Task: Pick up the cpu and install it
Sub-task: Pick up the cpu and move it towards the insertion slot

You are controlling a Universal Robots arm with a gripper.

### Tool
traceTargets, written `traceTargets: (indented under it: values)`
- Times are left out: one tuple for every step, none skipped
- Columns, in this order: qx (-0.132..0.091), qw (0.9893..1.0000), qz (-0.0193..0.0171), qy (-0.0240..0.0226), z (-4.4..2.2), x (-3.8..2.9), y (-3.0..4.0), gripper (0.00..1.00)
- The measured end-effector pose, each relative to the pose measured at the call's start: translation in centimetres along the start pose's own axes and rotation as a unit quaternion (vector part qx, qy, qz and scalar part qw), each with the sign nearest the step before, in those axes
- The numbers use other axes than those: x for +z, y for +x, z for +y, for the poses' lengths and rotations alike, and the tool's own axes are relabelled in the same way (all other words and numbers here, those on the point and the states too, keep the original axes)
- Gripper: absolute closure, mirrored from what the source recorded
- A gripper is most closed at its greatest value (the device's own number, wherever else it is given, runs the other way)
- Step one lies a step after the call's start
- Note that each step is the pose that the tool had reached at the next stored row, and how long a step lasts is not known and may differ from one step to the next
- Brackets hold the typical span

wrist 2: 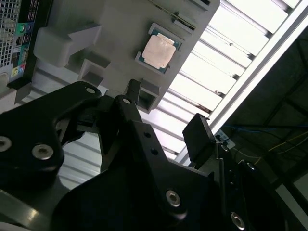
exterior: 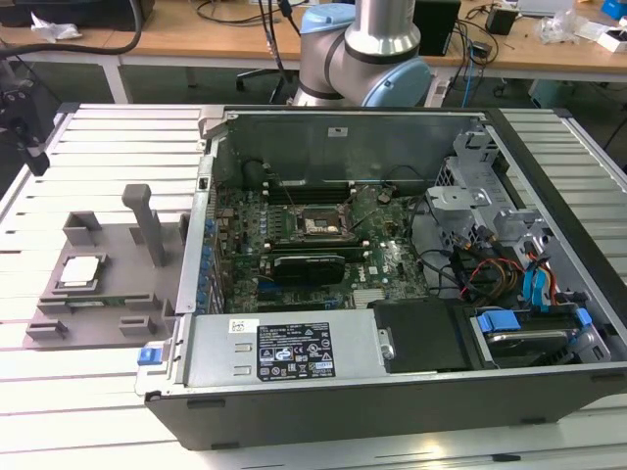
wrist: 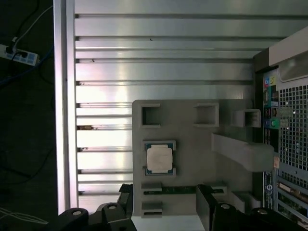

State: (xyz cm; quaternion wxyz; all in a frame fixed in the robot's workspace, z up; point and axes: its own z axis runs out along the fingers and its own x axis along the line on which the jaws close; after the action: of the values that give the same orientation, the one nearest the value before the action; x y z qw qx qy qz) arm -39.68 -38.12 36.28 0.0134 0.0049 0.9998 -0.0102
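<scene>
1. The cpu, a small flat square chip with a silvery-grey metal top and dark green rim, lies flat in its recess on the grey plastic tray. The tray rests on the slatted aluminium table, at the exterior view's left of the open desktop computer case.
2. In both wrist views the black claw hangs above the tray with its two fingers spread wide. There is nothing between them, and it is apart from the chip and touches nothing.
3. In the first wrist view the chip sits near the line between the two fingers, so the claw looks roughly lined up over it.
4. Inside the case, the black square socket frame on the green motherboard looks empty, as far as I can make out.
5. My reading is that nothing of the task is done yet. The chip has not been picked up, and both the lift and the fitting into the socket remain.
</scene>
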Motion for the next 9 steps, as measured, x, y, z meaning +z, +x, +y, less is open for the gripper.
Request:
traceTargets:
  values:
    - [0.000, 1.0000, 0.0001, 0.0000, 0.00, 0.10, 0.00, 0.37]
    - [0.000, 1.0000, 0.0000, 0.0000, 0.01, 0.16, 0.00, 0.37]
    - [0.000, 1.0000, 0.0001, 0.0000, 0.01, 0.22, 0.00, 0.37]
    - [0.000, 1.0000, 0.0001, 0.0000, 0.01, 0.28, 0.00, 0.37]
    - [0.000, 1.0000, 0.0001, 0.0000, 0.01, 0.35, 0.00, 0.37]
    - [0.000, 1.0000, 0.0001, 0.0000, 0.01, 0.42, 0.01, 0.37]
    - [0.000, 1.0000, 0.0001, 0.0000, 0.01, 0.50, 0.01, 0.37]
    - [0.000, 1.0000, 0.0001, 0.0000, 0.01, 0.57, 0.01, 0.37]
    - [0.000, 1.0000, 0.0001, 0.0000, 0.02, 0.67, 0.01, 0.37]
